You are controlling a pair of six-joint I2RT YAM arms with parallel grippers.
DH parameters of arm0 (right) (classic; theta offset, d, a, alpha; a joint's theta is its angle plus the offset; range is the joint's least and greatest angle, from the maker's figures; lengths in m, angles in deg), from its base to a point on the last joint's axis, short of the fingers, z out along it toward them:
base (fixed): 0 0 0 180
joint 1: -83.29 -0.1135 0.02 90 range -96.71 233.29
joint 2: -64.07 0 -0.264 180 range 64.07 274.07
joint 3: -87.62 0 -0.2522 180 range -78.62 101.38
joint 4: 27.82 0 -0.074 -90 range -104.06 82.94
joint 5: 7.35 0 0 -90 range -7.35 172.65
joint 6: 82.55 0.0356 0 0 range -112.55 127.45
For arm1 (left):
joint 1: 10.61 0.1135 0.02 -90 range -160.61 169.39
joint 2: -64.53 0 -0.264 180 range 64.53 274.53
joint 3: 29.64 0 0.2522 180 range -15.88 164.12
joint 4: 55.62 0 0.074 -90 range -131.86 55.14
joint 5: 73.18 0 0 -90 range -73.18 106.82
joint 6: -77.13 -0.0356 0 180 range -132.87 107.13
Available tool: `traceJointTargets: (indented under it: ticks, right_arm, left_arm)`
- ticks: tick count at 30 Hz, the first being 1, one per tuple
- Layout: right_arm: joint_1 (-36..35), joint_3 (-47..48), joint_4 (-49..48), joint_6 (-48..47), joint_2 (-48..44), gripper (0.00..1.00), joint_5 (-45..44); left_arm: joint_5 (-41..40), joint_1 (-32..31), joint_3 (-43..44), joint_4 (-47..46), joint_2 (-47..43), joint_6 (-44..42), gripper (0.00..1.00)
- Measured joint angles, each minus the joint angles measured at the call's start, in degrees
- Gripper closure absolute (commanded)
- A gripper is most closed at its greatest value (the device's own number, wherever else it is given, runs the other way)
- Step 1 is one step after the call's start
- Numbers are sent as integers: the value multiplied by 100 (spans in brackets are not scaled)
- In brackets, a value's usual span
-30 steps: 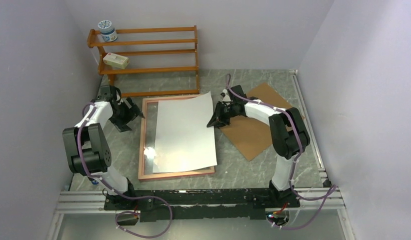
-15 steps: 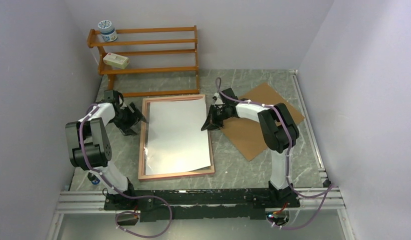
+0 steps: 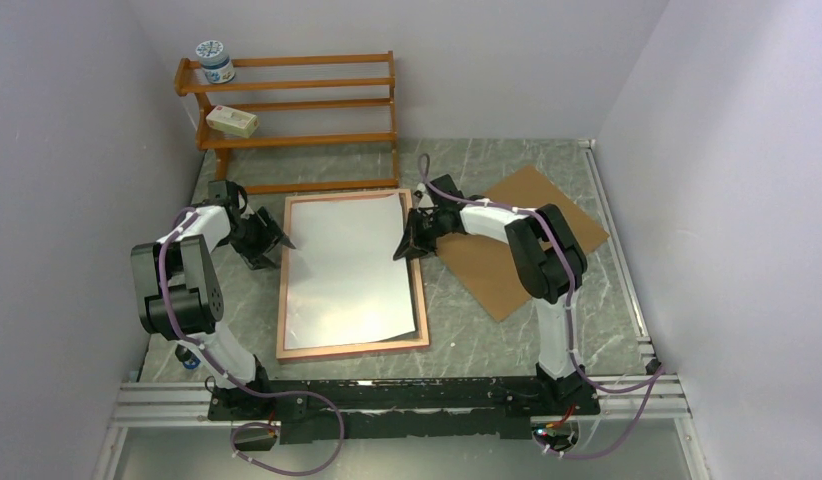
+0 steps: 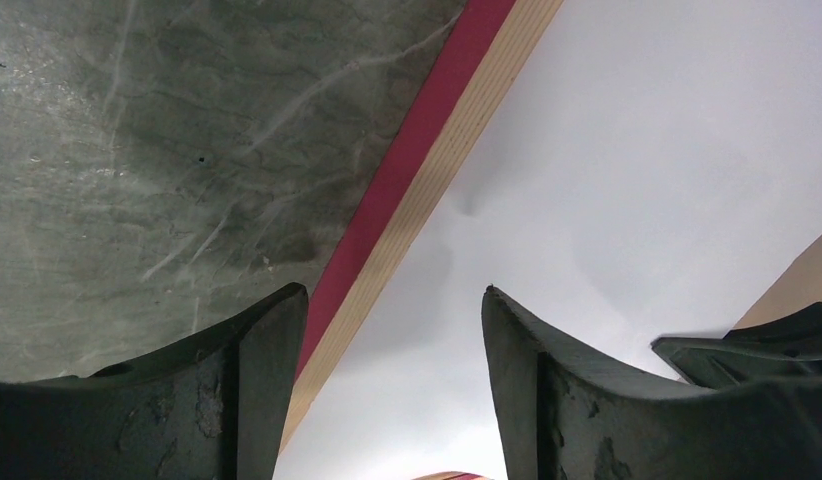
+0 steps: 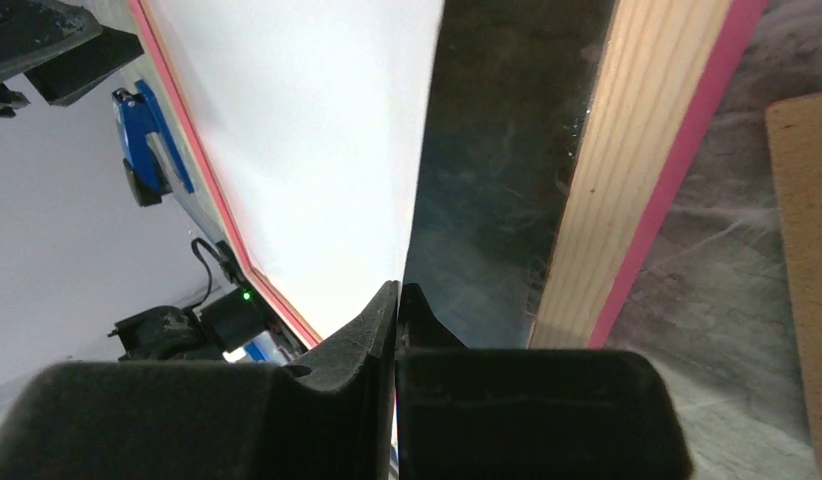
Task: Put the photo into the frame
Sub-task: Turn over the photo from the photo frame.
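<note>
The photo [image 3: 347,265] lies white side up inside the frame [image 3: 352,350], right claw [image 3: 402,250] at its edge.

Robot lab cell: plain white walls [image 3: 507,70] box marbled table [image 3: 487,340]; aluminium rail [image 3: 147,405], 6 o'clock, carries arms [image 3: 552,270], purple cables [image 3: 307,440]; rack [image 3: 307,100], 11 o'clock.

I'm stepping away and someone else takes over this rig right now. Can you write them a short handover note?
Left gripper: open, holding nothing, one finger on each side of the frame's left rail just beyond its middle.
Right gripper: shut on the photo's right edge.
Photo: white side up, inside the frame, with a strip of glass bare along its right side.
Brown board: to the right, under the right arm.
Done: photo laid in the frame.
Left: release the edge and check that it lies flat.
</note>
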Motion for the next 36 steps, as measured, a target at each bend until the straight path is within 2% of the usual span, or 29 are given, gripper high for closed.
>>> traceJointTargets:
  ticks: [4, 17, 25, 33, 36]
  right_arm:
    - [-2, -13, -24, 24, 0, 100, -136]
    - [-28, -588, -531, 450, -197, 100, -570]
    - [-109, -527, -555, 461, -210, 100, -649]
    - [-195, -271, -367, 352, -210, 78, -776]
    - [-199, -151, -205, 275, -210, 65, -890]
  left_arm:
    - [33, 0, 0, -2, 0, 0, 31]
    - [129, 0, 0, -13, 0, 4, 31]
    - [214, 0, 0, -66, 2, 4, 31]
    - [232, 0, 0, -87, 2, 2, 31]
    - [232, 0, -2, -90, 2, 2, 30]
